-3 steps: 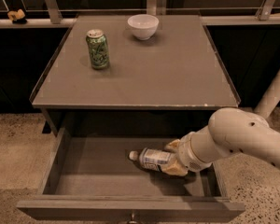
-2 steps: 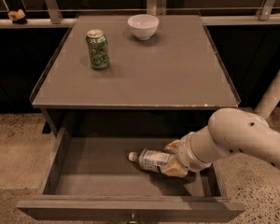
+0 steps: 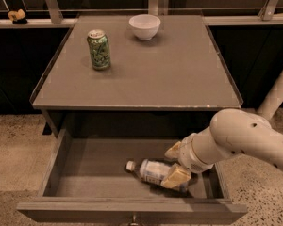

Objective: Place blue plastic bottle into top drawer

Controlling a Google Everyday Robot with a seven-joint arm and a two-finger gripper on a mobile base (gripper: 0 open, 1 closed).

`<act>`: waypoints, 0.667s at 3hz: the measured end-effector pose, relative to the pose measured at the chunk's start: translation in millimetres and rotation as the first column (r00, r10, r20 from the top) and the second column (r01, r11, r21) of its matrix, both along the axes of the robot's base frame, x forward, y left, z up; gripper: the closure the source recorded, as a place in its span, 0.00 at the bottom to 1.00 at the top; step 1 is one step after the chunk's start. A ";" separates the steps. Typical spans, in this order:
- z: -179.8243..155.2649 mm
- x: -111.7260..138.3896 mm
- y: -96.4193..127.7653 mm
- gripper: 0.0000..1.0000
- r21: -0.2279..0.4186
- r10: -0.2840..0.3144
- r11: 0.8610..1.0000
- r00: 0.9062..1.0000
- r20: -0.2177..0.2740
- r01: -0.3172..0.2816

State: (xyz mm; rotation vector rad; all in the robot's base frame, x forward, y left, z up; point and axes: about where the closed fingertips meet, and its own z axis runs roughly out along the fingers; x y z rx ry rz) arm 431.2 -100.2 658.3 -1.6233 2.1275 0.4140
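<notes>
The blue plastic bottle (image 3: 152,171) lies on its side on the floor of the pulled-out top drawer (image 3: 87,166), white cap pointing left. My gripper (image 3: 165,170) reaches into the drawer from the right, at the bottle's bottom end. It is open: the upper finger (image 3: 173,150) stands clear of the bottle, and the lower finger (image 3: 177,177) overlaps the bottle's base on the near side. The white arm (image 3: 245,138) covers the drawer's right rear corner.
On the grey table (image 3: 179,79) above the drawer stand a green soda can (image 3: 98,49) at the left and a white bowl (image 3: 145,26) at the back. The drawer's front panel (image 3: 132,212) runs along the bottom. A white post (image 3: 278,91) rises at the right.
The bottle has come down a little toward the drawer front and rests on the floor. The upper finger now stands apart from it. Can and bowl have not moved.
</notes>
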 end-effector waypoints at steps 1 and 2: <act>0.0 0.0 0.0 0.00 0.000 0.000 1.000 1.000 0.000 0.000; 0.0 0.0 0.0 0.00 0.000 0.000 1.000 1.000 0.000 0.000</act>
